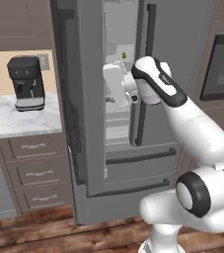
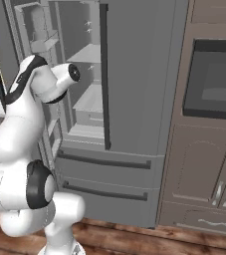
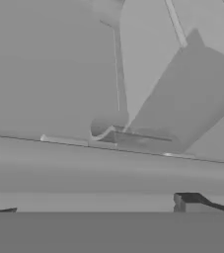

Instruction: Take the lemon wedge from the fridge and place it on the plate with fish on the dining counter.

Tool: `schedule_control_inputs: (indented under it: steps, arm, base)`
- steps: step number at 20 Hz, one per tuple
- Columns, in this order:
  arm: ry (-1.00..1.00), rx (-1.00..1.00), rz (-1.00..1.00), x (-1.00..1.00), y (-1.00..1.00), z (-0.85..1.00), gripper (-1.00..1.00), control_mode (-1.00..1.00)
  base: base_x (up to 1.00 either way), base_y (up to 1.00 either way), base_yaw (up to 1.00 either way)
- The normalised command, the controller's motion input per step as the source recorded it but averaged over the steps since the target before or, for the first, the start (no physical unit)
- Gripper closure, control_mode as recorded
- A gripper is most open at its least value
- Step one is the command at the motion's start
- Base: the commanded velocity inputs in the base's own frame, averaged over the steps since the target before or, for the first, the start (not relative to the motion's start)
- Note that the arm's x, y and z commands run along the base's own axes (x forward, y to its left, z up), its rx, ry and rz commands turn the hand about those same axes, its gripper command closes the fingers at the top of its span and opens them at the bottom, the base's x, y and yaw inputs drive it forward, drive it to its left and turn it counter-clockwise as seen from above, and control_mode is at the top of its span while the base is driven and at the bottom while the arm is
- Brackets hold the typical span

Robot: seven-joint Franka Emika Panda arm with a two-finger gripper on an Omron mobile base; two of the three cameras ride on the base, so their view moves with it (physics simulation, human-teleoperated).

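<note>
The tall grey fridge stands with its left door swung open, and my arm reaches into the upper compartment. The lemon wedge is a tiny yellow-green speck on a shelf inside, a little above and to the right of my white gripper. In the hand view the gripper is open. Its two dark fingertips stand far apart with nothing between them, facing the grey walls and shelves of the fridge. The plate with fish and the dining counter are out of view.
A black coffee machine sits on a marble worktop with drawers, left of the fridge. A built-in oven and brown cabinets stand to the fridge's right. The open door flanks my arm on the left.
</note>
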Motion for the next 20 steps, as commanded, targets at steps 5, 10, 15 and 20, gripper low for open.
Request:
schedule_control_inputs:
  steps: [5,10,15,20]
  arm:
    - [0.0,0.0,0.06,0.27,1.0,-0.28,-1.0,-1.0]
    - [-0.01,0.0,0.01,-0.06,0.4,-0.05,-1.0,-1.0]
    - [-0.23,0.0,0.02,-0.96,-0.98,0.3,-1.0,-1.0]
    - [-0.14,-0.17,0.0,-0.67,-1.0,0.0,-1.0,-1.0]
  base:
    - [0.0,0.0,0.0]
    - [0.0,0.0,0.0]
    - [0.0,0.0,0.0]
    - [0.0,0.0,0.0]
